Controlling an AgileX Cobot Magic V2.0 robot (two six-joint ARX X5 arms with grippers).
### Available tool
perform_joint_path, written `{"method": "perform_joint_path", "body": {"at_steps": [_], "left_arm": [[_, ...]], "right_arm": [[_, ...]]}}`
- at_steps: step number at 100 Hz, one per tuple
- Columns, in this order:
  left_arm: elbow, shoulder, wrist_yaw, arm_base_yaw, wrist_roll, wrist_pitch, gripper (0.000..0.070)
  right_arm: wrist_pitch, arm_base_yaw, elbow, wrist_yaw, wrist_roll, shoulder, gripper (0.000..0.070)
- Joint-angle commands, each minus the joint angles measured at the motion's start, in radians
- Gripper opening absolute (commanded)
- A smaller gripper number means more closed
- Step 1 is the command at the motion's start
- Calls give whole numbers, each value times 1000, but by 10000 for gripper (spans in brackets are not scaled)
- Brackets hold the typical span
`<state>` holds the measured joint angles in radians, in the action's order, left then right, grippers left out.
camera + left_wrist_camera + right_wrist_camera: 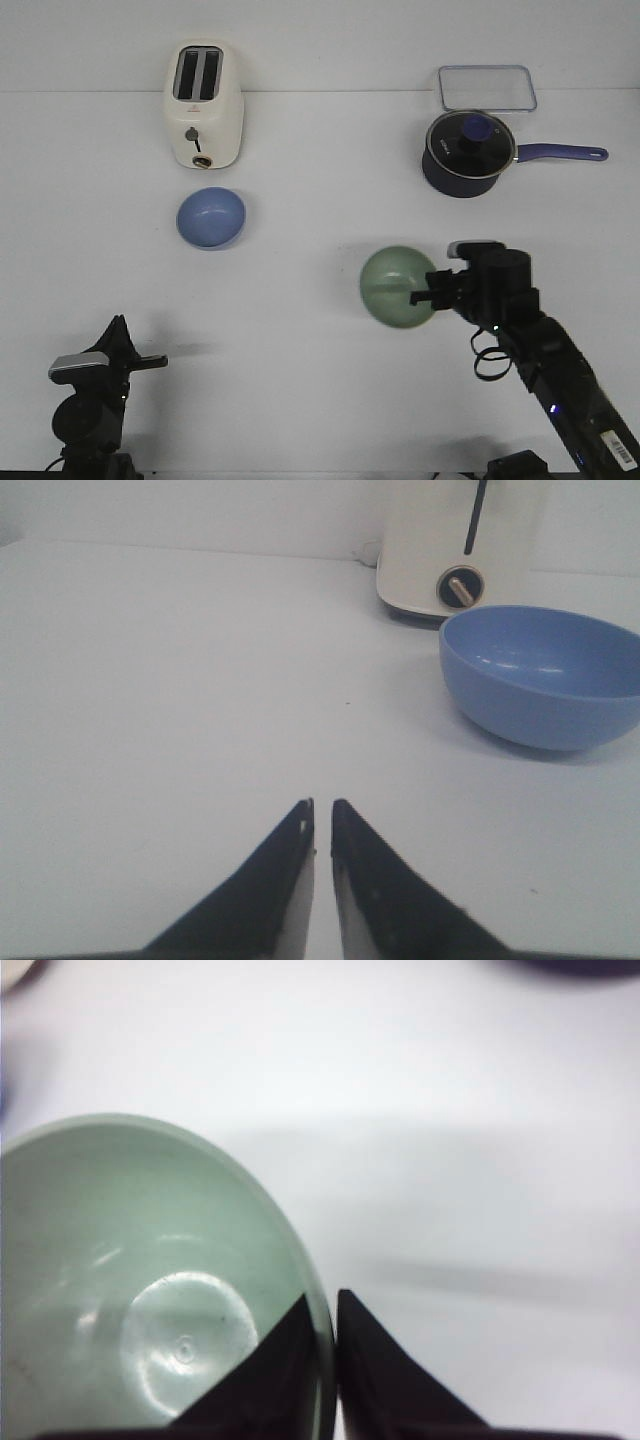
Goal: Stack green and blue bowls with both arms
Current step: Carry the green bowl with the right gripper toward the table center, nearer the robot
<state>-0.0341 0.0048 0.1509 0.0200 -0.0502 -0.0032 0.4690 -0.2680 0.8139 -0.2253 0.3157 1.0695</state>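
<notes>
Two bowls sit in view: one blue bowl [211, 217] and one green bowl [397, 286]. There is one cream toaster [203, 104], one navy lidded saucepan [470, 152], and one clear rectangular container lid [486, 87]. Two black robot arms appear, a left arm [92, 405] and a right arm [540, 350].

Green bowl [397, 286]: pale sage, glossy, round, plain. Rim pinched between fingers of right gripper [432, 287], one finger inside, one outside; bowl extends off gripper tip toward robot's left. Appears lifted off table, opening tilted up toward front camera; cannot confirm height. Inside empty, glossy highlights on base.

Blue bowl [211, 217]: light periwinkle, same size, upright, empty. Lies ahead of left gripper [321, 825], slightly rightward, well apart from its near-closed tips.
</notes>
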Motion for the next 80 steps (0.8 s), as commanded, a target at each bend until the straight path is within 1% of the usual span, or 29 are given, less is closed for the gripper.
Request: {"method": "perform_joint_path", "body": {"at_steps": [1, 12, 22, 44, 56, 59, 61, 70, 72, 76, 80], "left_arm": [[20, -2, -5, 0, 7, 12, 15], [20, -2, -5, 0, 7, 12, 14], [20, -2, -5, 0, 7, 12, 14], [20, -2, -5, 0, 7, 12, 14], [20, -2, -5, 0, 7, 12, 15], [20, -2, -5, 0, 7, 12, 14], [20, -2, -5, 0, 7, 12, 15], [20, -2, -5, 0, 7, 12, 15], [20, -2, -5, 0, 7, 12, 14], [20, -2, -5, 0, 7, 12, 15], [20, -2, -5, 0, 7, 12, 15]], "right_arm": [[-28, -118, -22, 51, 56, 22, 1], [-76, -263, -44, 106, 87, 70, 1], [-96, -345, -44, 159, 104, 132, 1], [-101, -402, -44, 227, 103, 221, 1], [-106, -406, -44, 233, 102, 237, 7], [-106, -406, -44, 233, 103, 240, 27], [-107, -406, -44, 233, 103, 241, 56], [-103, -406, -44, 233, 102, 241, 271], [-102, -406, -44, 233, 102, 241, 308], [-102, -406, -44, 233, 96, 240, 348], [-102, -406, -44, 233, 82, 235, 349]]}}
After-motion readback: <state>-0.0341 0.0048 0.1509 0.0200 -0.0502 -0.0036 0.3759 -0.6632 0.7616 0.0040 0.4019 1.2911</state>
